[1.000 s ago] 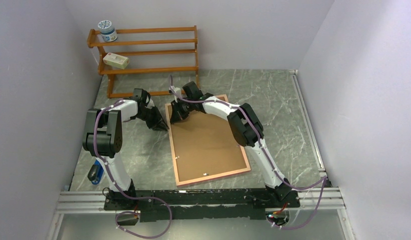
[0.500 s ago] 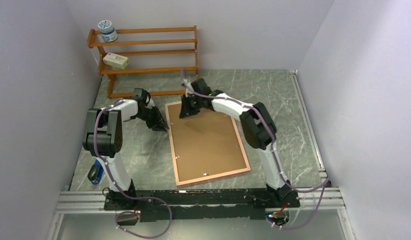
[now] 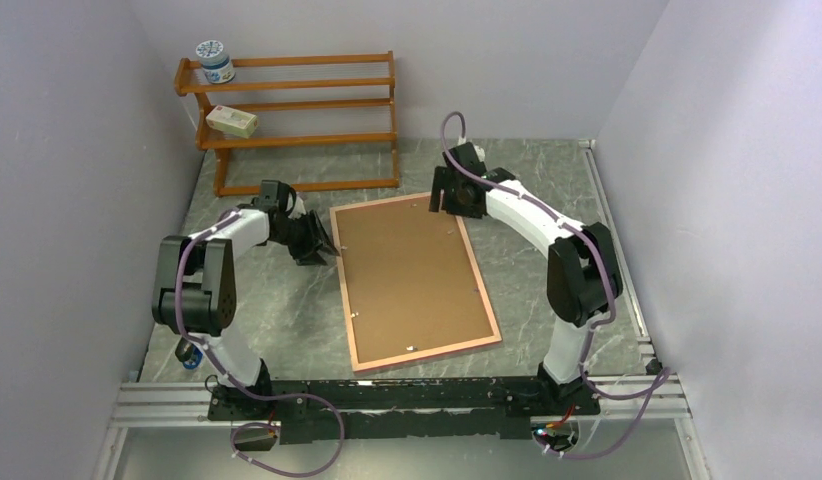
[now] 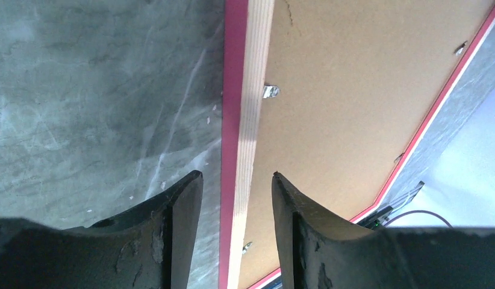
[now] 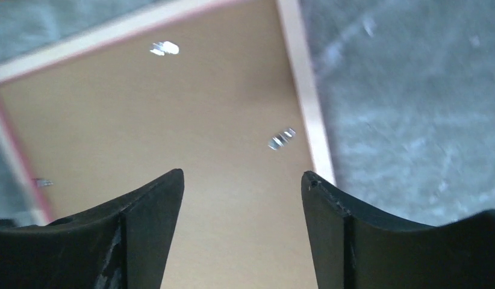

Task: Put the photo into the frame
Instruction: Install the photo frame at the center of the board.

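Left wrist: L gripper (image 4: pixel 238 176) jaws apart, nothing clamped. The frame (image 4: pixel 234 90) has its long left edge, pink rim + pale strip, running between the fingertips; contact can't tell. Frame lies flat, back up, on grey marble table (image 4: pixel 82 90). Brown backing board (image 4: pixel 353 90) sits inside it, w/ small metal tabs (image 4: pixel 270 91) at the rim.
Right wrist: R gripper (image 5: pixel 242 174) wide open, empty, above frame's far right corner.
Top external: frame mid-table, slightly skewed, between both arms. Wooden rack (image 3: pixel 297 110) at back left, well apart.
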You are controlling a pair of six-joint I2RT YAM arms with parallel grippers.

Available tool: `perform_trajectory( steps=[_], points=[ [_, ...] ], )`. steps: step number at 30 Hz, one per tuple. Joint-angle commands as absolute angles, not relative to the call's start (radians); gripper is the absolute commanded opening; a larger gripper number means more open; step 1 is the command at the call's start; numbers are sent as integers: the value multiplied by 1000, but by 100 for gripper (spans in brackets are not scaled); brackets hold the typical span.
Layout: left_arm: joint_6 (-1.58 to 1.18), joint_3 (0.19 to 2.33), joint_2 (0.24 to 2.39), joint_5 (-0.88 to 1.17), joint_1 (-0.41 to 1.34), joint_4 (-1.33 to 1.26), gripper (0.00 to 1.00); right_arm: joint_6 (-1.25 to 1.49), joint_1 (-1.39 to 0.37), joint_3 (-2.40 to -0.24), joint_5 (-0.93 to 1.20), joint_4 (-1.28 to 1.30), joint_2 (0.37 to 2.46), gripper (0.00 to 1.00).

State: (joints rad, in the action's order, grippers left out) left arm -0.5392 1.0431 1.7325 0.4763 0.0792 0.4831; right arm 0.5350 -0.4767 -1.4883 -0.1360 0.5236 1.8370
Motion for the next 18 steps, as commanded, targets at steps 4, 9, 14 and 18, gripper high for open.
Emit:
perform_trajectory(
  steps=[4, 9, 14, 18],
  points=[
    [-559, 973, 1660, 516, 83, 377, 54, 660, -426, -1517, -252, 749, 1914, 77],
    [-590, 944, 1676, 541, 83, 347, 54, 642, -422, -1625, -243, 811, 2030, 78],
    [-592, 934, 1696, 560, 83, 343, 53, 649, -420, -1656, -248, 818, 2079, 78],
    [-591, 939, 1715, 572, 83, 358, 51, 641, -419, -1662, -246, 800, 2092, 77]
  ],
)
